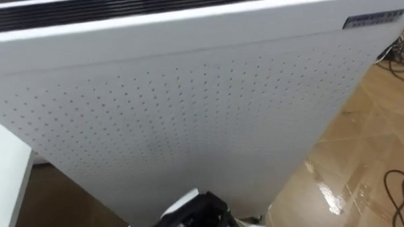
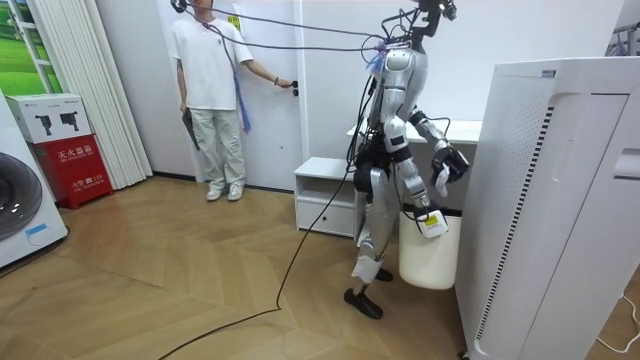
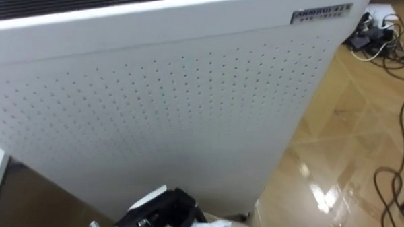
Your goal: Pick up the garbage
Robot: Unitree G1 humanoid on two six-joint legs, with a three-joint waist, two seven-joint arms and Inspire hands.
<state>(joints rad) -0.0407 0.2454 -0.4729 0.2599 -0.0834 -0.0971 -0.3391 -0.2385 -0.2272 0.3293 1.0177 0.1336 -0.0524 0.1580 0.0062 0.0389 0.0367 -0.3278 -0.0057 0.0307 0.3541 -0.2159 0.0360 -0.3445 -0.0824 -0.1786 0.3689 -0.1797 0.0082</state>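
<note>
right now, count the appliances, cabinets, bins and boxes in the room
appliances: 2, tall white unit and washing machine
cabinets: 1, low white cabinet
bins: 1, white bin
boxes: 2, red box and white box
total: 6

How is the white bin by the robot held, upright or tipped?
Upright: the bin hangs from the robot's right gripper, off the floor, beside the tall white appliance.
</note>
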